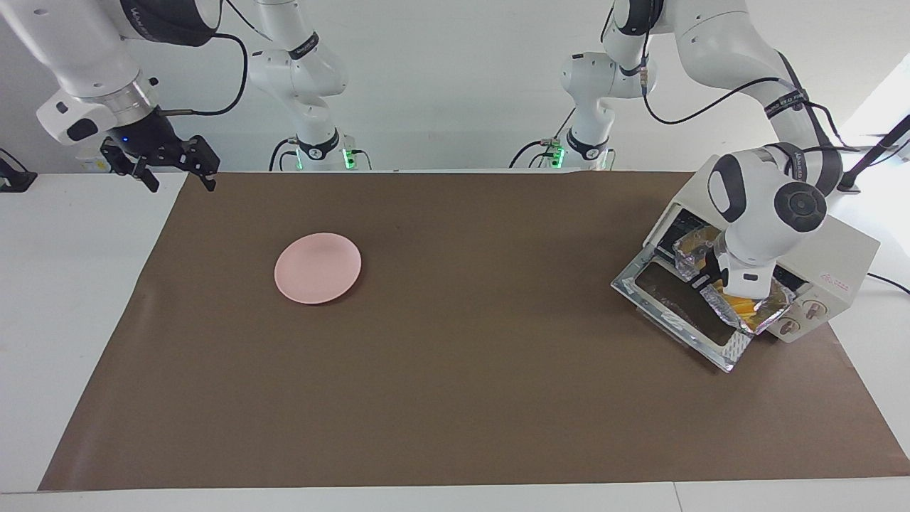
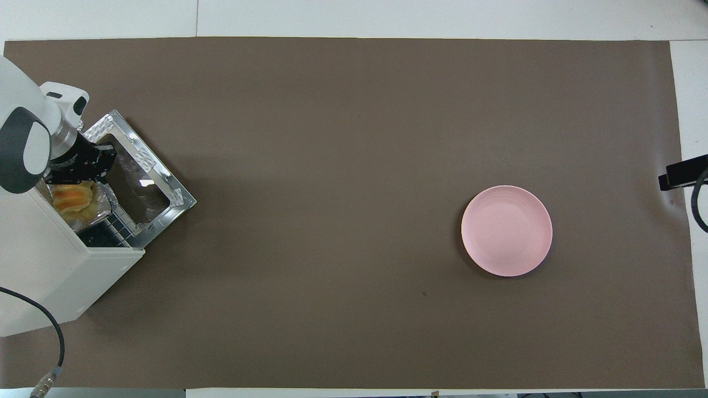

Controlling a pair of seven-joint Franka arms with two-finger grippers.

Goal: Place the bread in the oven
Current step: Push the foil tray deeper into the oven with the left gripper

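In the facing view, the cream-white boxy toaster oven [image 1: 817, 263] sits at about three o'clock of the worktop [image 1: 455, 398], at the left arm's end, angled so that its mouth faces the open brown mat. Its glass drop-down door [image 1: 682, 313] lies folded flat, which gives a shelf in front of the cavity. The crinkled silver foil tray [image 1: 746, 313] sits partly inside the mouth, over the hinge line, and the yellow-orange ridged bread [image 1: 743, 307] lies in it; carrying the roll in the tray lets the arm slide both in together, I judge. The left pincer [image 1: 721, 288] comes down from above at the tray's rim, mostly hidden by its white wrist; it is pressed together, apparently pinching the foil edge so the tray can be pushed deeper. The right pincer [image 1: 178, 171] hangs spread over the mat's corner at ten o'clock, waiting, well apart from everything. The round pink plate [image 1: 318, 267] lies bare toward the right arm's end.

In the overhead view, the oven [image 2: 50, 276] fills the nine-o'clock edge. The bread [image 2: 71, 198] shows just inside the opening, in the tray [image 2: 99, 213], with the door [image 2: 138, 188] lying empty in front of it. The left pincer [image 2: 77, 168] is at the tray's edge. The plate [image 2: 506, 230] sits at about three o'clock. The tray is not fully home, so the task looks nearly but not quite done.
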